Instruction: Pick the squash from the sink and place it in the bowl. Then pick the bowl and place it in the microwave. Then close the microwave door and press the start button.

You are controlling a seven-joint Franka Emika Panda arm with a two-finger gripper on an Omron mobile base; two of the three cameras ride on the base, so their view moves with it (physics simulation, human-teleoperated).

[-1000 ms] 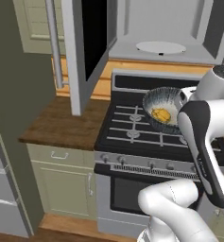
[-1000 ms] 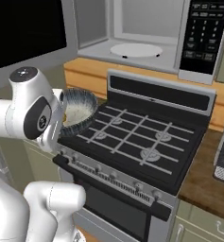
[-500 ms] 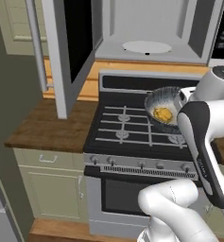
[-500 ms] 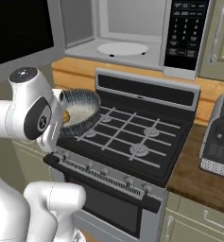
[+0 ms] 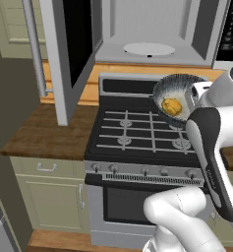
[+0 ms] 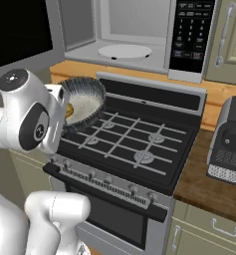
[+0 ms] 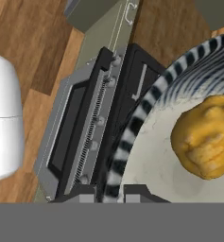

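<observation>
On your far left the microwave door (image 5: 64, 54) hangs wide open — it has to, so the cavity stays free for loading. Next right, the microwave (image 5: 150, 34) shows its white turntable (image 5: 149, 48) bare, waiting. Below it the stove (image 5: 137, 135) sits under the load you carry. Your gripper (image 7: 108, 191) has its fingers narrowed onto the rim of the bowl (image 5: 177, 98), one finger inside and one outside, so the bowl hangs from its edge above the burners. The squash (image 5: 171, 107) rests inside the bowl, low against the wall. To my eye, the lift into the cavity is what remains — keep the bowl level.
</observation>
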